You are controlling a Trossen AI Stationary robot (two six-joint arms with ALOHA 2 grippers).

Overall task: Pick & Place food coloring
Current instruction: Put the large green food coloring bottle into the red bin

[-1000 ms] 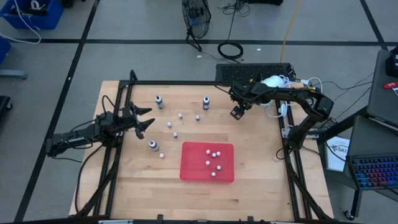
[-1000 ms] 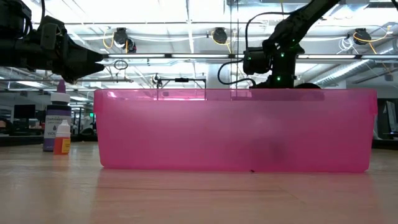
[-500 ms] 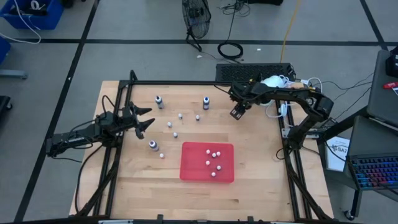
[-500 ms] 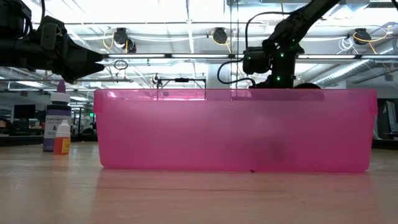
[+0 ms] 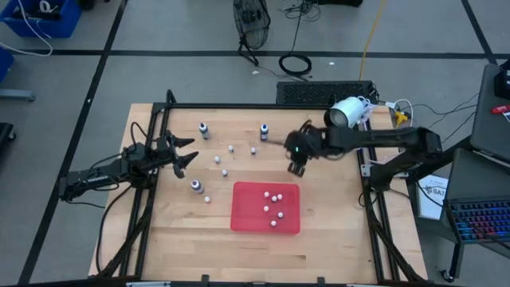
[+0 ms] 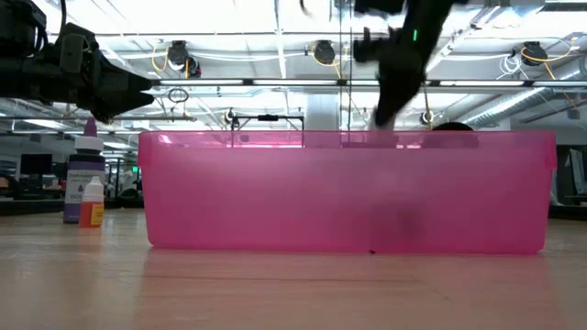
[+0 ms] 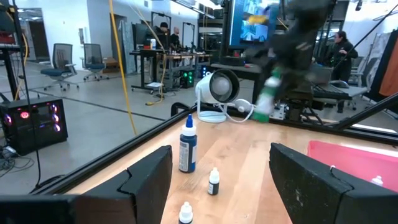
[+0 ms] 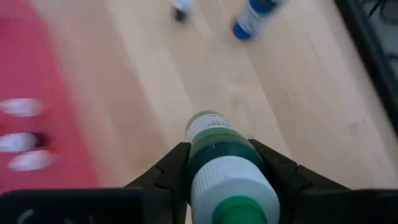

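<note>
My right gripper [image 5: 296,165] hangs over the wood just beyond the far edge of the red tray [image 5: 244,220], shut on a green food coloring bottle [image 8: 214,138]. The same bottle [image 7: 266,102] shows blurred in the left wrist view. Several small whitish bottles [image 5: 273,206] lie in the tray. Dark bottles with pale caps [image 5: 204,129] [image 5: 264,131] [image 5: 196,186] and small whitish ones [image 5: 225,171] stand on the table. My left gripper [image 5: 182,156] hovers open at the table's left side, holding nothing. My right gripper pinches the green bottle between its two fingers [image 8: 171,171], on opposite sides of the body just below the white cap [image 8: 231,190]. The fingers point down from above and run along the bottle. The bottle hangs about upright, cap toward the wrist, clear of the table.
A black frame [image 5: 239,106] runs along the table's far and side edges. In the low view the tray's pink wall [image 6: 348,192] fills the middle, with a purple bottle [image 6: 84,179] and a small orange one [image 6: 92,205] to its left. Bare wood lies right of the tray.
My right gripper has swung from the table's far right toward the near edge and a little left, and now stands close to the red tray's far edge, its arm blurred with motion.
</note>
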